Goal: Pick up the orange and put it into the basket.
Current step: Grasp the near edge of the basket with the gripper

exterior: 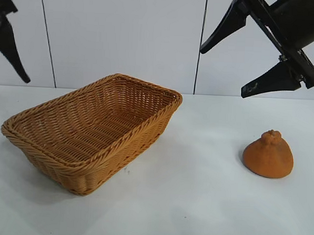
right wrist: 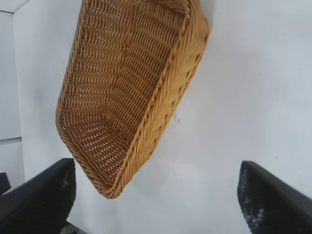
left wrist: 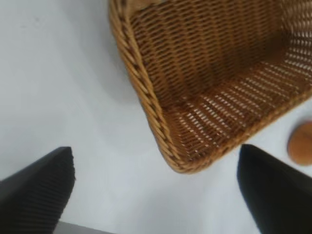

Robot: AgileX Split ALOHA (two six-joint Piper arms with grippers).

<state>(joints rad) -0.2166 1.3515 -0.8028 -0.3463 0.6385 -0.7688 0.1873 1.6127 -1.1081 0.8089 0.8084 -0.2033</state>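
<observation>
The orange (exterior: 269, 155), dull orange-brown with a knobby top, sits on the white table at the right, apart from the basket. The tan wicker basket (exterior: 44, 152) stands empty at the left-centre. My right gripper (exterior: 223, 72) hangs open high above the table, up and to the left of the orange, holding nothing. My left gripper (left wrist: 155, 156) is open and empty too, raised at the far left above the basket's corner (left wrist: 146, 92). Only one of its fingers (exterior: 10, 46) shows in the exterior view. The left wrist view catches an edge of the orange (left wrist: 301, 144) beyond the basket.
The white tabletop (exterior: 194, 203) spreads around both objects, and a white panelled wall (exterior: 124, 37) stands behind. The right wrist view shows the basket's rim (right wrist: 161, 102) with bare table beside it.
</observation>
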